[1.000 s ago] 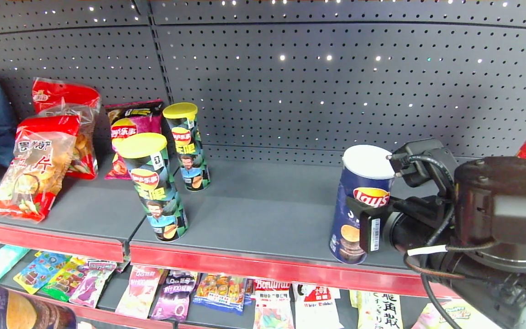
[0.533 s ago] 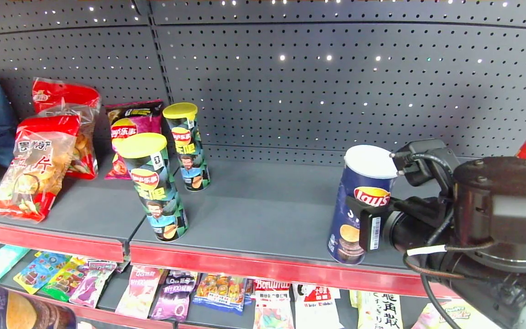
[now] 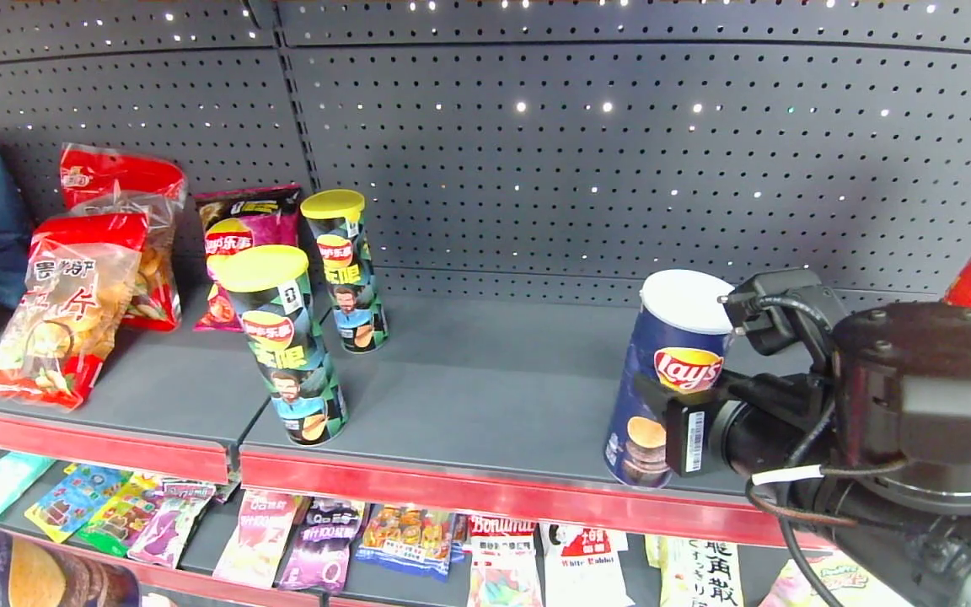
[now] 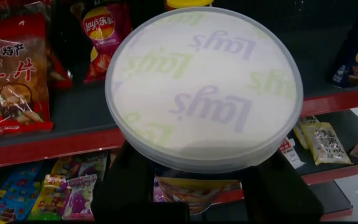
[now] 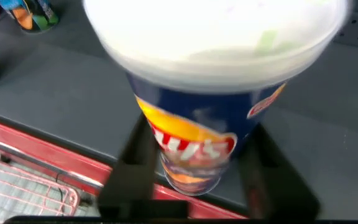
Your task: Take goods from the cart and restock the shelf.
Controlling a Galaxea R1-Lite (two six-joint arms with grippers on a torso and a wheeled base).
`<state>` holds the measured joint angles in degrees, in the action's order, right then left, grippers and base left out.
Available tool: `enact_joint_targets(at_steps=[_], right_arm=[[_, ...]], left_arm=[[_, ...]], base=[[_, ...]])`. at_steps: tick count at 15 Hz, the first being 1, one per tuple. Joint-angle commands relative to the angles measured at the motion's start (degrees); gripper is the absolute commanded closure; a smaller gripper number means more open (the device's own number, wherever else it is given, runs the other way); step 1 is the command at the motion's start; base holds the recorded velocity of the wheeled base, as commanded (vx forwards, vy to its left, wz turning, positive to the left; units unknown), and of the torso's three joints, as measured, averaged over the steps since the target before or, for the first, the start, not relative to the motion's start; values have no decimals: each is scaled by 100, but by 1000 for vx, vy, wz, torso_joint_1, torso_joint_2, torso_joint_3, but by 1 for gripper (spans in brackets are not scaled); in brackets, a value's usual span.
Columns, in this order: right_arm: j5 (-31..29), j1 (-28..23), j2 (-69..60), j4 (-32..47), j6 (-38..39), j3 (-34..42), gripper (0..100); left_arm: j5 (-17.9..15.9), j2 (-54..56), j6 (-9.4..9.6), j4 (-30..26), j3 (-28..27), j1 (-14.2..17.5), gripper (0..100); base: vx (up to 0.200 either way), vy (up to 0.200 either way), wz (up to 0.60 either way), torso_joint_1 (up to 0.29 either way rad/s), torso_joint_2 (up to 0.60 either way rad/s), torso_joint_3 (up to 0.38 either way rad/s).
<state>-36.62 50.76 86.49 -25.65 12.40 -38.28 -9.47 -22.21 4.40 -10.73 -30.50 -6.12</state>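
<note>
Can, blue can (image 3: 675,354), standing between right gripper's (image 5: 201,174) opening jaws by shelf's (image 3: 469,396) front edge: release there, then back away; left gripper (image 4: 201,193) clamps second can (image 4: 204,87).

Even soft light; bright pinpoints in pegboard (image 3: 536,185) holes (scattered); shelf (image 3: 485,379) bows toward edges.
</note>
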Motion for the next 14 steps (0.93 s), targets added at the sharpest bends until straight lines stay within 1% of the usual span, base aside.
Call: enact_joint_targets(at_steps=[1,6,8,11,14], right_arm=[[-3,4,-1,-37,-1,-31,0],[-12,21,-150,-28,-1,22,0],[-12,48,-344,-19,-1,251,0],[-12,294,-801,-19,-18,725,0],[6,294,-1240,-19,-36,1191,0]], left_arm=[[-2,6,-1,1,0,-3,100],[-2,6,-1,1,-9,-3,100],[-2,-3,8,1,-9,-3,100],[-11,-46,-1,9,-9,-3,100],[-46,-134,-1,9,-9,-3,100]], base=[[0,0,0,0,0,0],[0,0,0,0,0,0],[0,0,0,0,0,0],[0,0,0,0,0,0],[0,0,0,0,0,0]])
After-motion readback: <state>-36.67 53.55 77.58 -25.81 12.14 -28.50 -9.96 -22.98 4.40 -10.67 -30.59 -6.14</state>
